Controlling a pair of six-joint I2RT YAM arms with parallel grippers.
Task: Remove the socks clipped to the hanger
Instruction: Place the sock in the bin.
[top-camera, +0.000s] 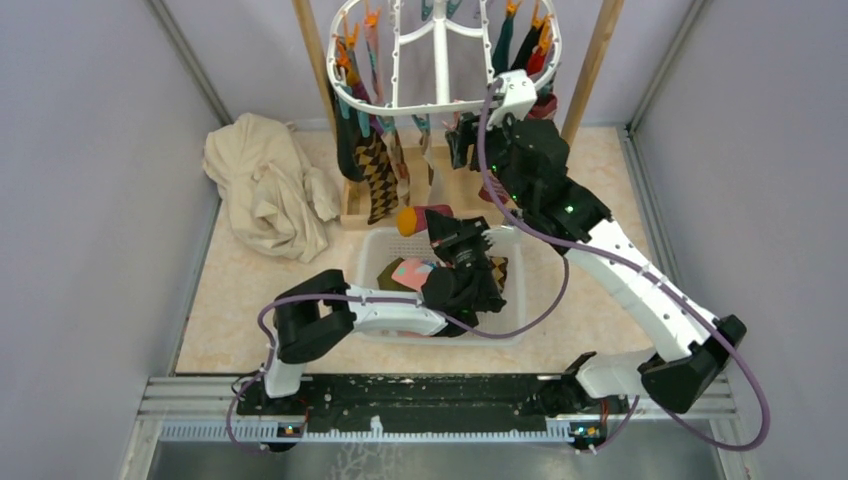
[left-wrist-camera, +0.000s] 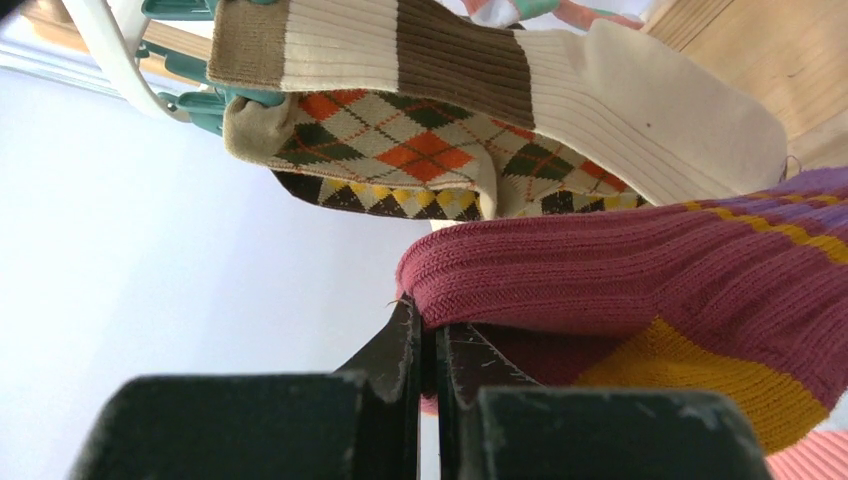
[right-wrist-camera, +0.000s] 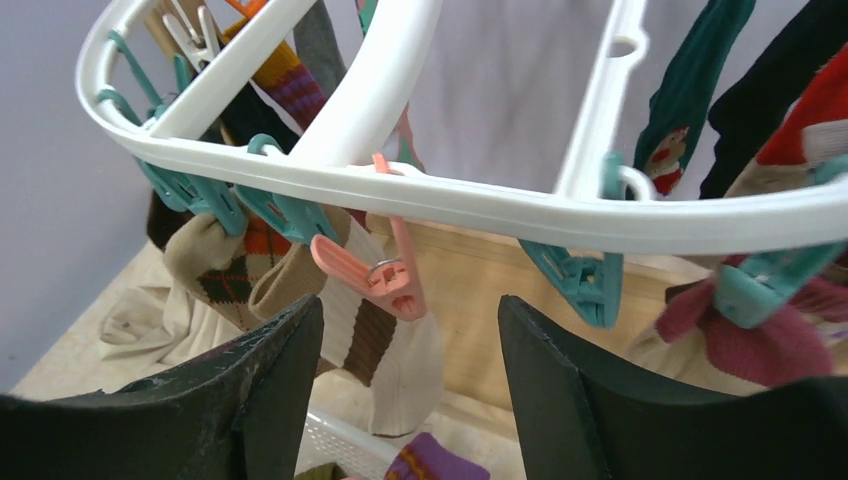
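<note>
The white hanger (top-camera: 440, 103) hangs at the back with several socks (top-camera: 377, 175) clipped round its rim (right-wrist-camera: 450, 195). My right gripper (right-wrist-camera: 410, 305) is open just under the near rim, its fingers either side of an empty pink clip (right-wrist-camera: 385, 280); in the top view it (top-camera: 462, 138) sits at the hanger's front edge. Below it, over the basket, my left gripper (left-wrist-camera: 430, 325) is shut on the cuff of a maroon sock with a yellow heel (left-wrist-camera: 620, 270). A brown-and-cream striped sock (left-wrist-camera: 450, 50) and an argyle sock (left-wrist-camera: 420, 150) hang clipped above.
A white mesh basket (top-camera: 375, 245) on the table holds a pink sock (top-camera: 410, 272) and others. A crumpled cream cloth (top-camera: 265, 185) lies to the left. Two wooden posts (top-camera: 310, 50) (top-camera: 595, 60) flank the hanger. Teal clips (right-wrist-camera: 585, 285) dangle from the rim.
</note>
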